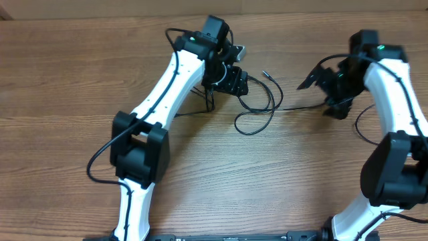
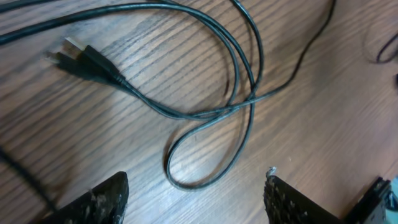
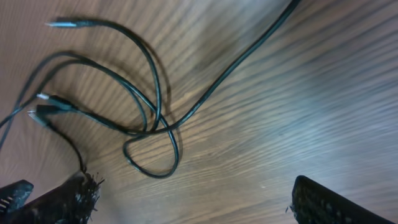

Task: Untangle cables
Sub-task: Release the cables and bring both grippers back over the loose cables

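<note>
Looped cables [image 2: 211,114] on the table [image 1: 67,87], between the left fingers [image 2: 102,202] and the right fingers [image 3: 329,202].

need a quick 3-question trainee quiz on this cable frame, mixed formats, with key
1. True or false: the left gripper is clamped on a cable.
2. On the table, the cables lie: A) between the two grippers; B) down by the arm bases; C) hanging off the table edge.
3. Fill in: the right gripper is ____ (open/shut).
Key: 1 false; 2 A; 3 open.
</note>
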Robot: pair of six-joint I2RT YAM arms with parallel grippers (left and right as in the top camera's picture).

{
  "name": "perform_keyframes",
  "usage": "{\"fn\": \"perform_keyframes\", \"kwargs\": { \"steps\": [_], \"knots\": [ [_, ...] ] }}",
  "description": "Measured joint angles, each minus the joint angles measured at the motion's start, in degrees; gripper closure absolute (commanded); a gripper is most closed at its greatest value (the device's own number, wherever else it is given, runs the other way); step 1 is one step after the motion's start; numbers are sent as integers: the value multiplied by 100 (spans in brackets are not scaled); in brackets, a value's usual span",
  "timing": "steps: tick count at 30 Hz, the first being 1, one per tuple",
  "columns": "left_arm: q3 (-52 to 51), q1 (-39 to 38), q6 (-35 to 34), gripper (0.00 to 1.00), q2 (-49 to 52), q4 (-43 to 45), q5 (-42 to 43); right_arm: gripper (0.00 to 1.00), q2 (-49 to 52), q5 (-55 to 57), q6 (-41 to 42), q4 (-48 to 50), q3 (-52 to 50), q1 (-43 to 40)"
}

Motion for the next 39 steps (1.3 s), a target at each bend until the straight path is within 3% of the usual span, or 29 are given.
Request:
{"fn": "perform_keyframes", "kwargs": {
  "steps": [15, 20, 25, 27, 32, 39],
  "knots": [
    [0, -15, -833, 29, 538, 737, -302, 42, 4, 369, 1674, 2505, -1698, 822],
    [0, -15, -883, 29, 538, 675, -671, 71, 4, 863, 1875, 2835, -1801, 1075],
    [0, -15, -918, 29, 538, 476, -811, 84, 4, 1172, 2026, 2894, -1864, 1189],
    [0, -15, -920, 29, 538, 424, -837, 96, 4, 1250, 2052, 2900, -1867, 1191],
    [0, -15, -955, 28, 538, 238, -1058, 96, 4, 1259, 1982, 2809, -1867, 1189],
    [0, -15, -979, 28, 538, 197, -1390, 96, 4, 411, -149, 1893, -1478, 1189]
  ]
}}
